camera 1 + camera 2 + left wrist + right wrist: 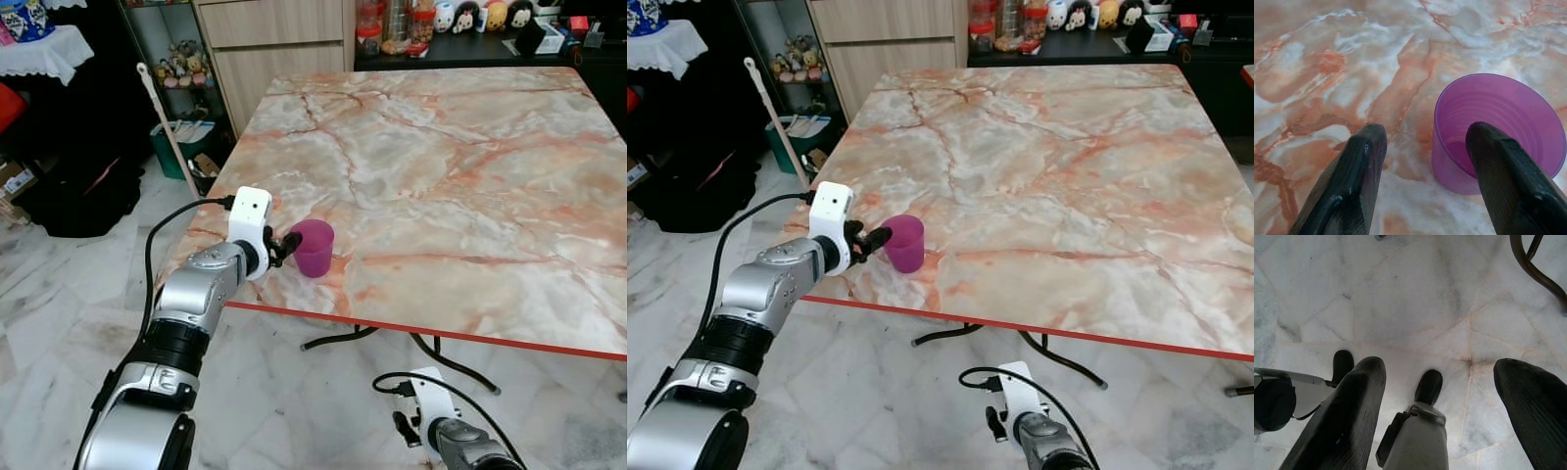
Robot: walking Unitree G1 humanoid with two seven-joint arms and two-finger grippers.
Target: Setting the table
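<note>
A purple plastic cup stands upright and empty near the front left corner of the pink marble table. My left gripper reaches in from the left at cup height and is open. In the left wrist view one finger lies across the cup's mouth, while the other finger sits outside it over bare marble. I cannot tell whether either finger touches the cup. My right gripper hangs low below the table's front edge, open over the white floor tiles.
A red strip runs along the table's front edge, with dark curved legs beneath. A broom handle, a green bin and a black bag stand left of the table. Behind it, a dark counter holds jars and plush toys.
</note>
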